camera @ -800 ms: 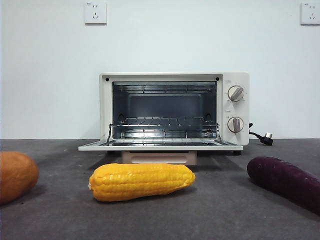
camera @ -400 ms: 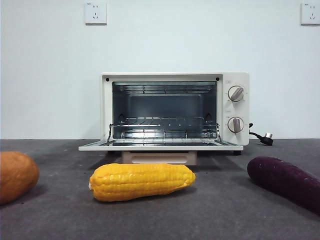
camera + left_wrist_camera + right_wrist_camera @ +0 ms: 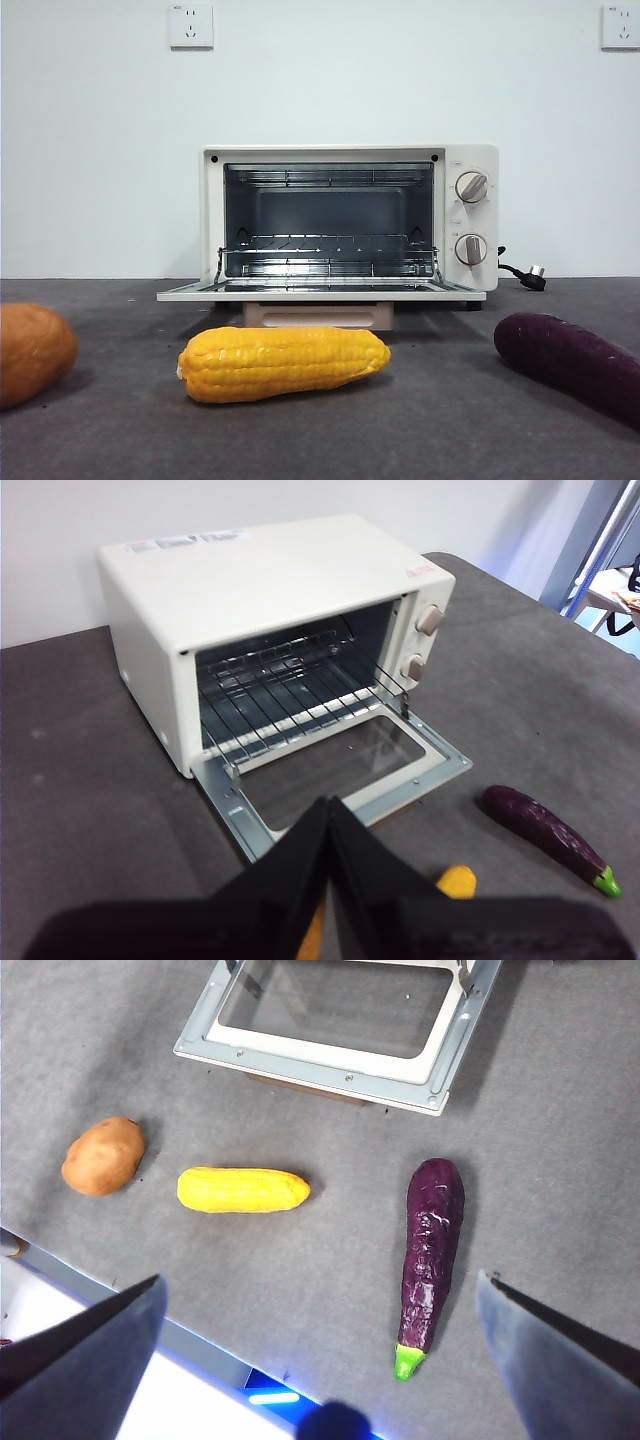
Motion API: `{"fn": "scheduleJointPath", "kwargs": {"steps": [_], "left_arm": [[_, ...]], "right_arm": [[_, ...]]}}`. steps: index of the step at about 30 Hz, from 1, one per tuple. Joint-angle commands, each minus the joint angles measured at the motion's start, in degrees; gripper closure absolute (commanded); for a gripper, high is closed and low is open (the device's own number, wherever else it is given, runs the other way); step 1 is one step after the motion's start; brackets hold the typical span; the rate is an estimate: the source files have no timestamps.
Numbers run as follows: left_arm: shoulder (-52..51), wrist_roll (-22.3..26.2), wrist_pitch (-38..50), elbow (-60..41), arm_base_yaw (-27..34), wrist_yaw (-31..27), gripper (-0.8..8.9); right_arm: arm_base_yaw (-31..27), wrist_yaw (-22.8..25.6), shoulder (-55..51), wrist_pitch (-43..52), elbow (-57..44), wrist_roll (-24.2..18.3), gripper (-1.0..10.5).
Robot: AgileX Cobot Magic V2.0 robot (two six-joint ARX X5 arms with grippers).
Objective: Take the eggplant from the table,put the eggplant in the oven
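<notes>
Right gripper (image 3: 320,1305) fingers spread wide above eggplant (image 3: 431,1253), holding nothing

The oven (image 3: 270,630) stands door-down — left gripper (image 3: 328,815) pinched together, eggplant (image 3: 545,825) lying beside.

My left pincer (image 3: 328,825) hangs high above the worktop (image 3: 80,780), its two black jaws pressed together into a single wedge with only a thin seam between them. It holds nothing. My right pincer (image 3: 320,1350) also hangs high, looking down at a slant, its jaws spread wide apart so that each shows only as a dark blurred slab at either side of its wrist view. Nothing sits between them. Neither of my arms shows in the front view.
</notes>
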Motion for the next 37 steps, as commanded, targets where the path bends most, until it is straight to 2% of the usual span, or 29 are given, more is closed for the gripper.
{"fn": "scheduleJointPath", "kwargs": {"steps": [1, 7, 12, 19, 28, 37], "left_arm": [[-2.4, -0.7, 0.6, -1.6, 0.1, 1.6, 8.19], [-3.9, -0.7, -0.9, -1.7, -0.4, 3.1, 8.19], [-3.7, -0.5, -2.3, -1.7, -1.2, 3.1, 8.19], [-3.7, -0.5, -2.4, -1.7, -2.5, 3.1, 8.19], [-3.7, -0.3, -2.4, -1.7, -3.5, 3.1, 8.19], [-3.7, -0.2, -2.4, -1.7, -4.6, 3.1, 8.19]], "right_arm": [[0.1, 0.0, 0.4, 0.1, 0.3, -0.4, 3.8], [0.8, 0.5, 2.3, -1.0, 0.3, 0.7, 3.8], [3.8, 6.4, 5.5, -3.8, 0.2, 0.7, 3.8], [7.5, 9.1, 9.6, -3.8, -1.8, 1.9, 3.8], [11.5, 9.9, 10.2, 8.2, -16.0, 8.0, 4.2], [12.5, 11.1, 10.3, 18.0, -27.2, 12.7, 4.2]]}}
